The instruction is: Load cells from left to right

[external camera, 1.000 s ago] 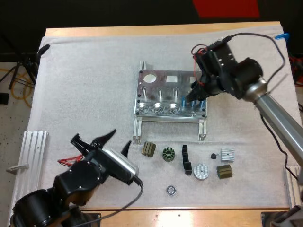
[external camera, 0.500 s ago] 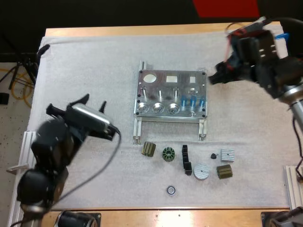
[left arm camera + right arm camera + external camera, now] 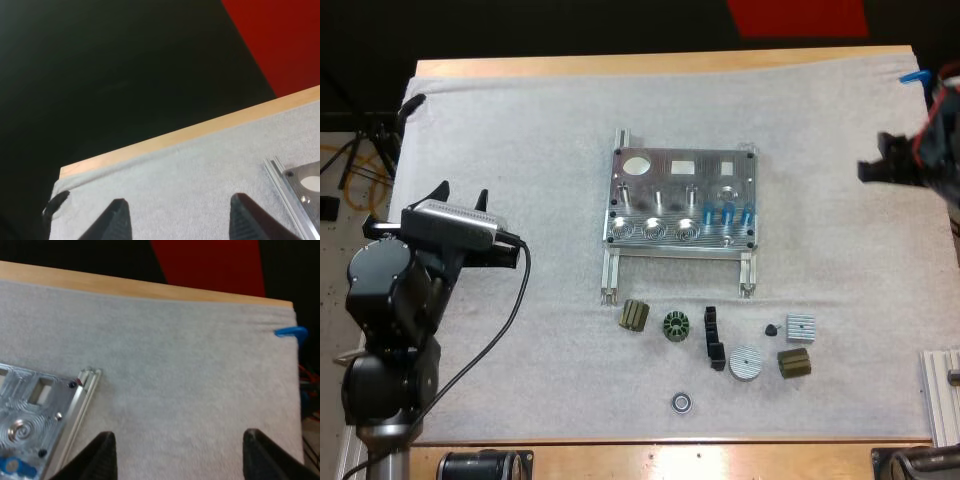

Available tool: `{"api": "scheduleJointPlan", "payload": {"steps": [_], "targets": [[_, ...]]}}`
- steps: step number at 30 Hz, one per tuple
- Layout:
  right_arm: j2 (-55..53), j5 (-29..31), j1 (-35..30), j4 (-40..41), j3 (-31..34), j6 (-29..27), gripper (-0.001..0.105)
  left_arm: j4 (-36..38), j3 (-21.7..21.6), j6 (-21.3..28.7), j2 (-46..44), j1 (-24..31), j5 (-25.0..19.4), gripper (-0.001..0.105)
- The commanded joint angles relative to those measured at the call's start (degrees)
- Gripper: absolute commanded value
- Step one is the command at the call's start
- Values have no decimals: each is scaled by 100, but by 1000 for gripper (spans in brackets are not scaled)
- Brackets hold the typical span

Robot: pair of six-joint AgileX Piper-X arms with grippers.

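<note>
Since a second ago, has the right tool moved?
Yes. The right tool has backed away from the metal fixture's right side, toward the mat's right edge.

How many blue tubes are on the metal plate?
3 blue cylinders sit side by side at the fixture's near right corner: one left, one middle, one right. None looks hidden.

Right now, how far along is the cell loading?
Done: three blue cylinders stand at the right end of the fixture in the high view. In hand: nothing; the left gripper and right gripper are open, clear of it. To do: the three recesses beside them look empty.
</note>
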Motion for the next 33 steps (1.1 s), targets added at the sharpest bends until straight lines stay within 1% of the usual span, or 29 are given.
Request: {"api": "scheduleJointPlan", "payload": {"steps": [1, 3, 5, 7, 8, 10, 11, 17, 19, 20, 26, 28, 29, 31, 32, 33], "targets": [[-340, -79, -82, -70, 184, -57, 53, -75, -12, -152, -220, -4, -15, 45], [-679, -79, -148, -69, 440, -65, 53, 29, -12, -154, -498, -4, -15, 45], [-1087, -79, -156, -69, 652, -67, 53, 295, -12, -154, -775, -4, -25, 45], [-1595, -79, -156, -69, 920, -67, 53, 797, -12, -154, -1180, -13, -62, 45], [-1726, -79, -156, -69, 987, -67, 53, 883, -12, -154, -1282, -15, -61, 45], [-2219, -79, -156, -69, 1261, -17, 53, 1287, 1, -97, -1714, -15, -61, 45], [-2300, -79, -156, -69, 1329, -17, 53, 1398, 1, -96, -1823, -15, -61, 45], [-3544, -79, -156, -69, 1892, 42, 53, 2055, 1, -97, -2787, -15, -61, 45], [-4078, -79, -156, -69, 2107, 62, 53, 2375, 1, -97, -3108, -15, -61, 45], [-4169, -79, -156, -69, 2188, 60, 53, 2484, 1, -97, -3219, -15, -61, 45], [-5432, -79, -156, -69, 2729, 83, 53, 3119, 111, -153, -4031, -15, -61, 45], [-5912, -79, -156, -69, 2937, 194, 53, 3453, 156, -165, -4392, -15, -61, 45], [-5989, -79, -156, -69, 2972, 217, 53, 3593, 162, -165, -4494, -15, -61, 45], [-6417, -79, -156, -69, 3183, 408, 53, 4001, 182, -165, -4834, -15, -61, 45], [-6562, -79, -156, -69, 3237, 466, 53, 4113, 156, -165, -4834, -15, -61, 45], [-6753, -79, -156, -35, 3318, 575, 54, 4458, 77, -165, -4767, 14, -8, 45]]}}
